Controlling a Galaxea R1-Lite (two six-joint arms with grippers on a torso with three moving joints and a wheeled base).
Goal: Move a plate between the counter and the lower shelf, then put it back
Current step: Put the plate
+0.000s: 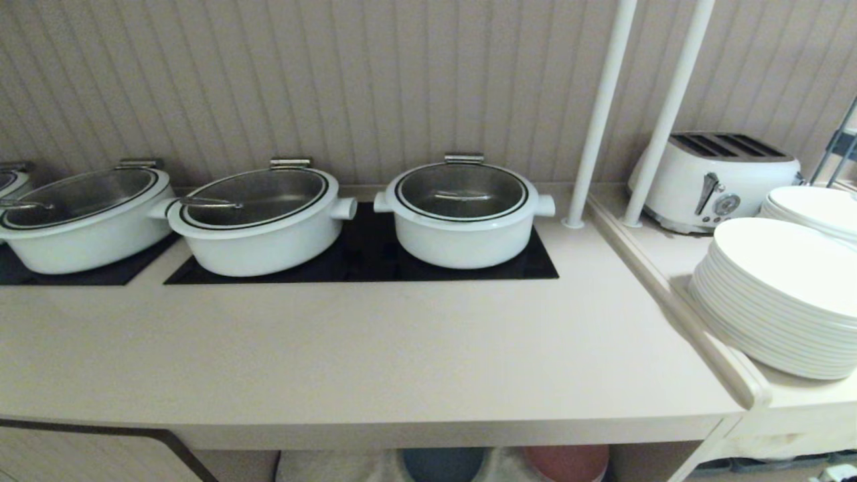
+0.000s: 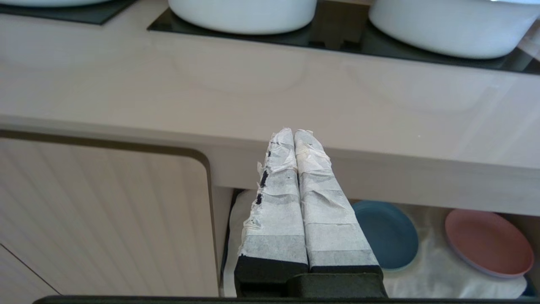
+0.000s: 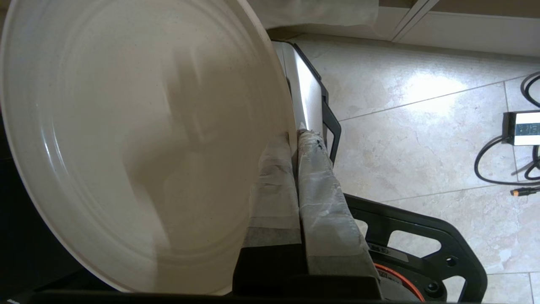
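Both grippers are showing black bases and long tapering fingers wrapped in wrinkled white tape: the left gripper (image 2: 295,135) with torn, fraying edges, the right gripper (image 3: 295,137) above a black cut-out base frame (image 3: 426,249) with an orange ring.

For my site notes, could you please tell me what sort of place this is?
Probably a buffet serving counter in a hotel or canteen: lidded white pots on black hobs, a toaster, and tall stacks of white plates on the side ledge.
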